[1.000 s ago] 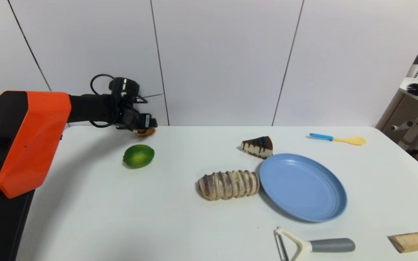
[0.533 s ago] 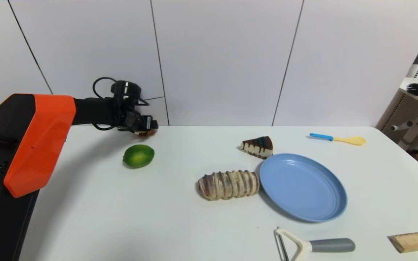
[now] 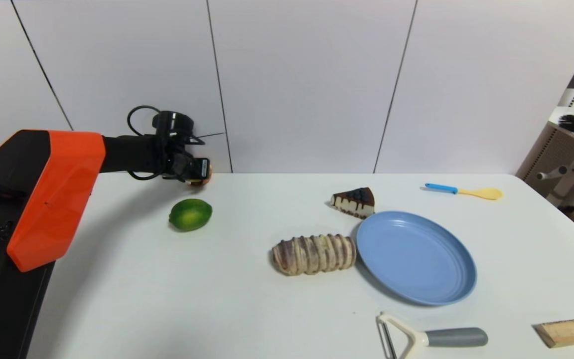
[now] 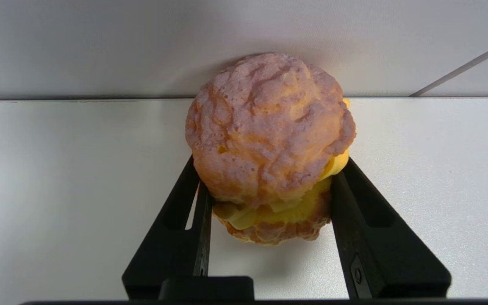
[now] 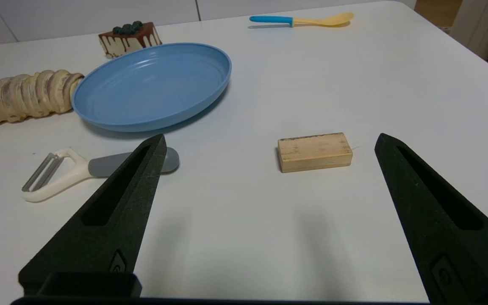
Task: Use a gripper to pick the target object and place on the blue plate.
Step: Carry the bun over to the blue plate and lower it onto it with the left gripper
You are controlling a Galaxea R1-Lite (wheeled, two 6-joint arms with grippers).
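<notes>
Left tool (image 3: pixel 201 172) at the far left of the white surface (image 3: pixel 217 309), close to the back wall, clenched on the cream bun (image 4: pixel 269 144). Wrist view: both black fingers (image 4: pixel 184 237) press the bun's lower half at the yellow filling; bun sits right at the surface, can't tell if lifted. In the head view only an orange sliver of bun shows past the tool tip.

Lime (image 3: pixel 190 214) just nearer than the tool, apart from it. Striped bread loaf (image 3: pixel 314 254) mid-surface, its right end touching or nearly touching the blue plate (image 3: pixel 446 294) rim. Chocolate-topped cake slice (image 3: pixel 354 201) just beyond the plate's far-left edge. Plate right of centre, well apart from the bun.

Peeler (image 3: pixel 429 337), white head and grey handle, at the near edge just nearer than the plate. Blue-handled yellow spoon (image 3: pixel 466 191) far right. Wooden block (image 3: pixel 562 333) near right corner.

Right tool (image 5: pixel 269 212) hangs above the near right part of the surface, fingers spread wide, nothing between them; block and peeler lie beyond it.
</notes>
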